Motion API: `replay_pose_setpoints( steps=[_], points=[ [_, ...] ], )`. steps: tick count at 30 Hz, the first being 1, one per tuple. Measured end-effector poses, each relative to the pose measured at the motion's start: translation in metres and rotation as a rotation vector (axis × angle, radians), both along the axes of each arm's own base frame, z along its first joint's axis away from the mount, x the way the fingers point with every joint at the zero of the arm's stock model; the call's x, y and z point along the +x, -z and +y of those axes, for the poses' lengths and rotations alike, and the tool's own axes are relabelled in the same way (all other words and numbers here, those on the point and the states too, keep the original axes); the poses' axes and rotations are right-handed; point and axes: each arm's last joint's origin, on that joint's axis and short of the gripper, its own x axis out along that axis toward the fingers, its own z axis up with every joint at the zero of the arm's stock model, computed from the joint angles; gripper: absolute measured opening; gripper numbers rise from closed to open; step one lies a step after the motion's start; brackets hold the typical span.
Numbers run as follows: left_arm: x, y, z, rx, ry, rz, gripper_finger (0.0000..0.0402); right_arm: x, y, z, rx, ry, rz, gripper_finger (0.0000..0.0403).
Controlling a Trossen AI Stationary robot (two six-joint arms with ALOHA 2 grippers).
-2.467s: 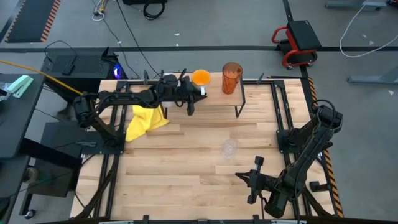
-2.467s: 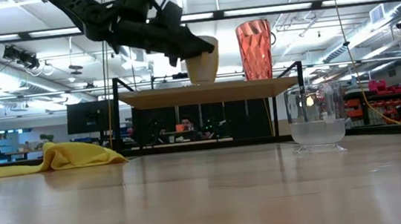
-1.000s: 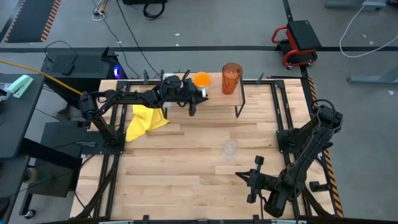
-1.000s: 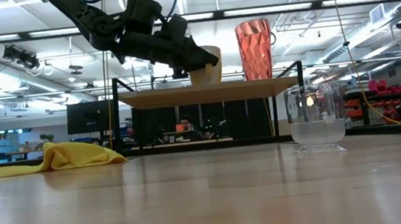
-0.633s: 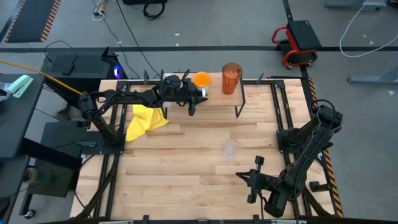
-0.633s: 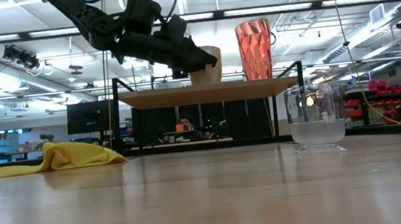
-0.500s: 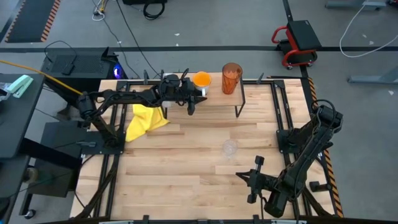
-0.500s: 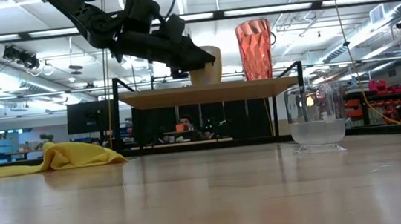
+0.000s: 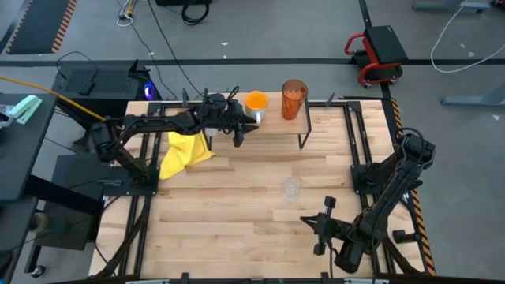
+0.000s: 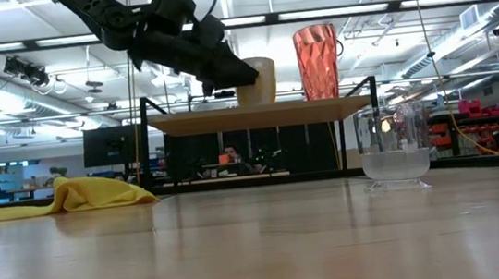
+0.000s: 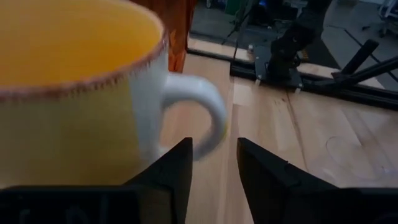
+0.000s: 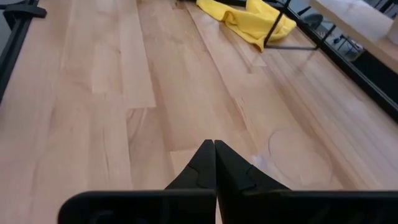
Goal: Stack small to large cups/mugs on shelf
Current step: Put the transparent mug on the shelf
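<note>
The orange mug (image 9: 255, 100) stands on its base on the light-wood shelf (image 9: 276, 124), its white handle (image 11: 208, 112) toward my left gripper. The amber tumbler (image 9: 293, 99) stands on the shelf just right of the mug. The small clear glass cup (image 9: 291, 188) sits on the tabletop. My left gripper (image 11: 214, 146) is open and hovers just left of the mug. The handle lies a little ahead of the gap between its fingers, apart from them. My right gripper (image 9: 306, 223) is shut and waits near the table's near right corner.
A yellow cloth (image 9: 183, 154) lies on the tabletop, left of and partly under the shelf's left end. The shelf's black legs (image 9: 304, 134) stand on the far part of the table. Bare wood spreads around the glass cup (image 10: 394, 147).
My left gripper has barely moved sideways and has sunk slightly. The mug, held tilted before, now stands upright on the shelf.
</note>
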Motion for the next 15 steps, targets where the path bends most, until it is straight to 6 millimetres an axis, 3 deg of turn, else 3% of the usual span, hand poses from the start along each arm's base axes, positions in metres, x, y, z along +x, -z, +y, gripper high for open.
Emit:
replay_pose_setpoints(
  steps=[8,15],
  points=[
    [-0.013,-0.015,-0.006,-0.012,-0.001,0.023,0.0138,-0.003,0.008,-0.004,0.02,0.022,0.007,0.0],
    [-0.027,-0.027,-0.025,-0.076,0.019,0.102,0.014,-0.003,0.008,-0.004,0.017,0.019,0.009,0.0]
  ],
)
